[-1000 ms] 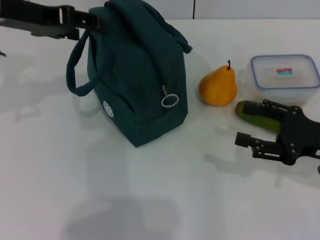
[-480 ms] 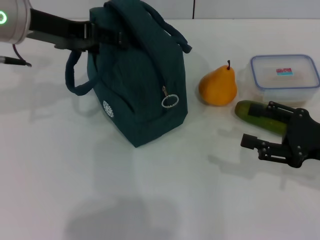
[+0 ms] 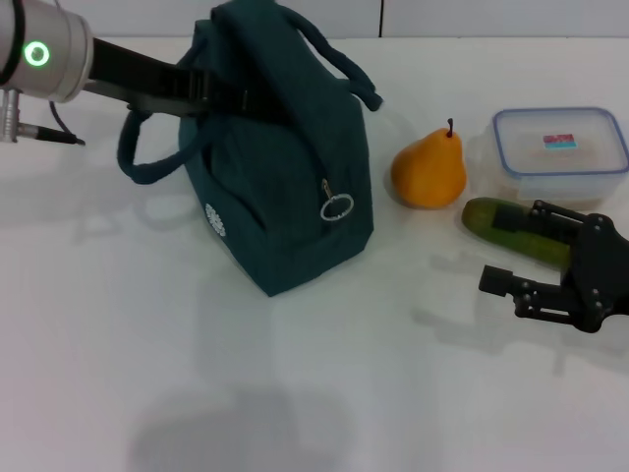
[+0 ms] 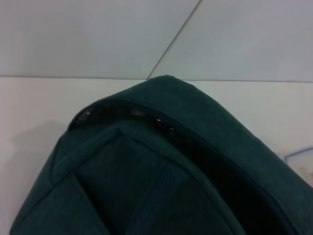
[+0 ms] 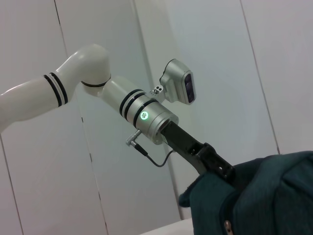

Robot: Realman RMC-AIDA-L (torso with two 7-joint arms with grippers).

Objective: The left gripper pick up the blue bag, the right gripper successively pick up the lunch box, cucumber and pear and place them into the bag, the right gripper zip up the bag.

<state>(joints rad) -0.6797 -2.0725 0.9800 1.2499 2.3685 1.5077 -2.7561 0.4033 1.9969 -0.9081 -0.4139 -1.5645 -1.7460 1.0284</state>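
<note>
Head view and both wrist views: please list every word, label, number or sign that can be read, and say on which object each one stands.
No text can be read in any view.
Lunch box: red-and-teal label on the lid, print too small to read.
Blue bag: small white round logo on its side, a pattern only, no letters legible.
Left gripper: green ring light on its silver joint, a light, not text.

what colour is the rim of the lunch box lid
Blue, around the clear lunch box; it shows best in the head view.

Blue bag matt cloth; lunch box clear glossy plastic
</note>
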